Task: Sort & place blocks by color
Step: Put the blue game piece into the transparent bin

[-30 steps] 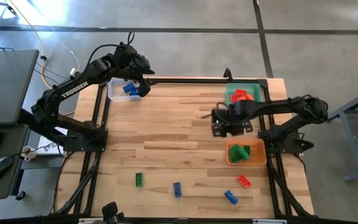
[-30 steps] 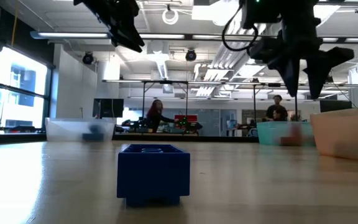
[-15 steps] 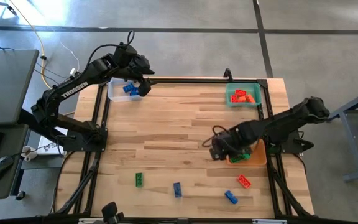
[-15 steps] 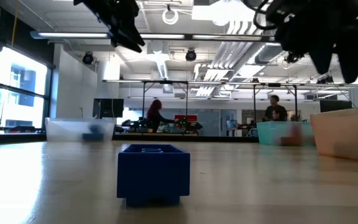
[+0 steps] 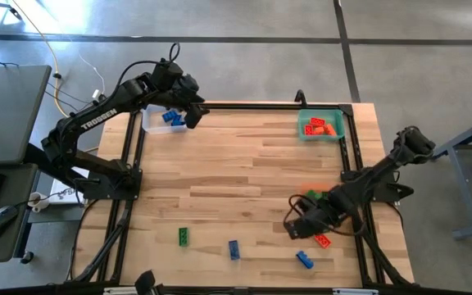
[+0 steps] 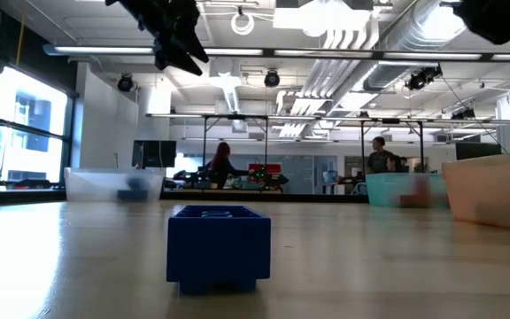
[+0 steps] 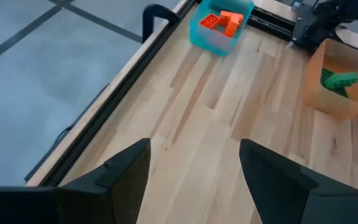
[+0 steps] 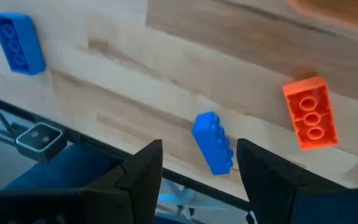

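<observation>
The right gripper [image 5: 296, 229] is hanging low over the table's [image 5: 236, 164] near edge with its fingers apart and nothing between them, close to a red block [image 5: 322, 239] and a blue block [image 5: 304, 260]. Another blue block [image 5: 233, 250] and a green block [image 5: 183, 237] are lying loose farther along that edge. The left gripper [image 5: 193, 115] is waiting beside the clear bin [image 5: 152, 120], its fingers likewise apart and empty. Red blocks are sitting in the teal bin [image 5: 322, 127]; green ones are sitting in the orange bin [image 7: 339, 81].
</observation>
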Robot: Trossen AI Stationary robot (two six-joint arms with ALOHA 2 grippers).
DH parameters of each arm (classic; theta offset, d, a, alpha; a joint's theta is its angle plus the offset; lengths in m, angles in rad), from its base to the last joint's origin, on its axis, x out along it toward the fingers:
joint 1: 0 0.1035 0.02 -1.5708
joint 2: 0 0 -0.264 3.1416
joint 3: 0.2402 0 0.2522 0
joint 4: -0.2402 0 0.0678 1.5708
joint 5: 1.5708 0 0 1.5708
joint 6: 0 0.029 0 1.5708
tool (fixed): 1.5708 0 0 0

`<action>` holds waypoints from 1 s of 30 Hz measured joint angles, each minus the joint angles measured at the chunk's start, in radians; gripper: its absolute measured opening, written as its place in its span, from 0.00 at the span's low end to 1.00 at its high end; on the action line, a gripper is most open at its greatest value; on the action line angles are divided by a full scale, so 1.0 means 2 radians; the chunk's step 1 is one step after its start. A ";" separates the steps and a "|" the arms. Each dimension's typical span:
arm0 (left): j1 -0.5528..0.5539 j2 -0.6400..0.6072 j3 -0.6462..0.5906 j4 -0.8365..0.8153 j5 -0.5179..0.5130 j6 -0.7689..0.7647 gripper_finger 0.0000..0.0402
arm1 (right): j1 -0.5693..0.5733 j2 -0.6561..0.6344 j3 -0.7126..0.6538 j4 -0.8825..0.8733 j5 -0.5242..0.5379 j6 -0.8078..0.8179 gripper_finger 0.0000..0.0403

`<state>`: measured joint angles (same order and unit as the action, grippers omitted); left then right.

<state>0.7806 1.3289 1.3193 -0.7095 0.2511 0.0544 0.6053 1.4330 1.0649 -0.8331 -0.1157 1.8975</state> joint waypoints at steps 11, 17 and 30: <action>-0.021 0.000 0.000 -0.007 0.000 -0.045 0.58 | 0.062 0.021 0.000 0.044 0.032 0.016 0.48; -0.032 0.000 0.000 -0.019 -0.002 -0.054 0.58 | 0.082 0.061 0.000 0.061 0.021 0.016 0.48; -0.058 0.000 0.000 -0.021 -0.076 -0.052 0.58 | 0.104 0.115 0.000 0.097 0.020 0.010 0.48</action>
<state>0.6643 1.3293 1.3193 -0.7521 0.0981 -0.0502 0.8126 1.6628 1.0651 -0.6381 -0.0763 1.9178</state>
